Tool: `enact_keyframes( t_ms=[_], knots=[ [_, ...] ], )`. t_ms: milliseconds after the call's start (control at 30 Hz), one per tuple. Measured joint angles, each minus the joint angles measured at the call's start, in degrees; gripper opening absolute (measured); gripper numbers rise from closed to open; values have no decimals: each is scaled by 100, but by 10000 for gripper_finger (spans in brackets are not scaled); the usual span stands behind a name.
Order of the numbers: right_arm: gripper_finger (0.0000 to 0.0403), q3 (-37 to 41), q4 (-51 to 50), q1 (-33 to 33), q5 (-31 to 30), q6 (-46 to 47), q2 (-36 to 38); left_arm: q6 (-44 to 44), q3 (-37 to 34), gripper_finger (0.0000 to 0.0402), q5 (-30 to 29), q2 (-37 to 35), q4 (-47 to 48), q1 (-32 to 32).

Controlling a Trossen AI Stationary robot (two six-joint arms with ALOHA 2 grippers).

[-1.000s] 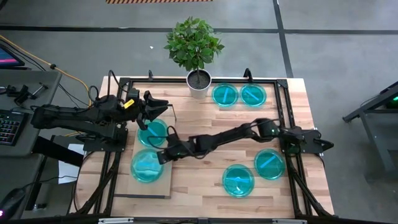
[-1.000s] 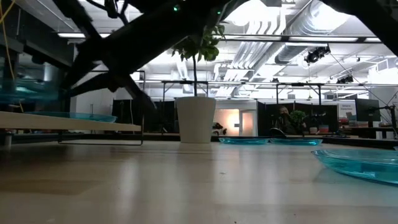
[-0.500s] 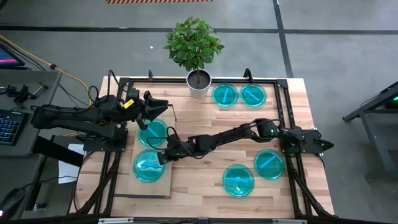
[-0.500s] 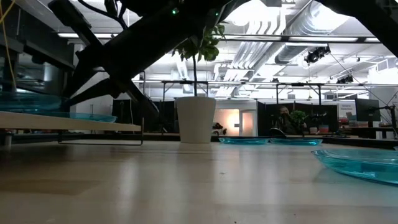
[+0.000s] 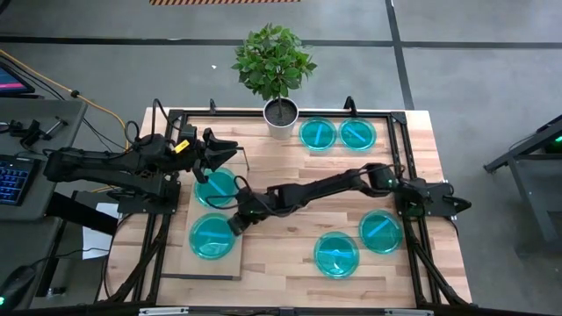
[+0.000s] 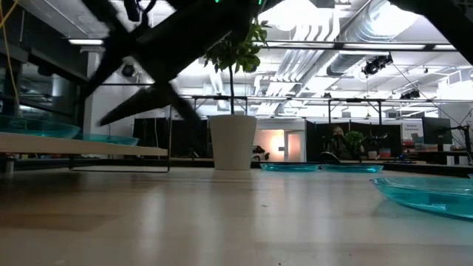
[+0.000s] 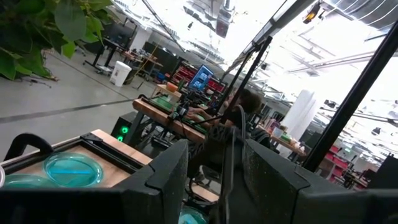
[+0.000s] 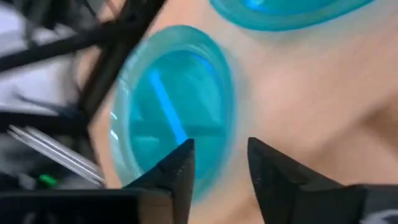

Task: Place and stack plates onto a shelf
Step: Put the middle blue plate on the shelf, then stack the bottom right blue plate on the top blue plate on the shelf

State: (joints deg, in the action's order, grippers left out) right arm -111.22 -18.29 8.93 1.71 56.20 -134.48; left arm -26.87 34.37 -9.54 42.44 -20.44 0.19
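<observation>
The shelf lies along the table's left side and carries two cyan plates flat on their bases: a far one and a near one. In the low view the near plate sits on the shelf board. My right gripper is open at the near plate's right rim. That plate fills its wrist view just past the fingers. My left gripper waits open above the shelf's far end. Several more plates lie on the table. My right gripper stands open with the near plate's rim just beyond its fingertips. I cannot tell whether a finger touches the rim. The fingers come slanting down from the table's right side. The plate lies flat on the shelf.
A white pot with a green plant stands at the table's far edge. A black frame runs around the tabletop. Bare wood lies between the shelf and the plates on the right.
My right gripper has lowered the near plate, which hung a little above the board a second ago, flat onto the shelf's near half. The gripper has then drawn slightly back toward the table's right.
</observation>
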Motion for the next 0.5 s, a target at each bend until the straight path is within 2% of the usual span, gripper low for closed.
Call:
enact_keyframes(
  t_ms=[133, 233, 300, 367, 500],
  knots=[
    [156, 0, -1761, 22, -412, -928, 480, 2, 0, 147, 0, 0, 1, 0],
    [158, 5, -3254, 157, -1066, -1288, 794, 4, 0, 147, 0, 0, 3, 0],
    [158, 204, -3911, 268, -1470, -1316, 999, 4, 0, 147, 0, -2, 4, 0],
    [158, 722, -4156, 371, -1596, -1122, 1329, 7, 0, 147, 0, -2, 4, 0],
    [158, 2512, -3477, 595, -1476, -138, 2346, 7, 0, 147, -2, 0, 6, 0]
  ],
)
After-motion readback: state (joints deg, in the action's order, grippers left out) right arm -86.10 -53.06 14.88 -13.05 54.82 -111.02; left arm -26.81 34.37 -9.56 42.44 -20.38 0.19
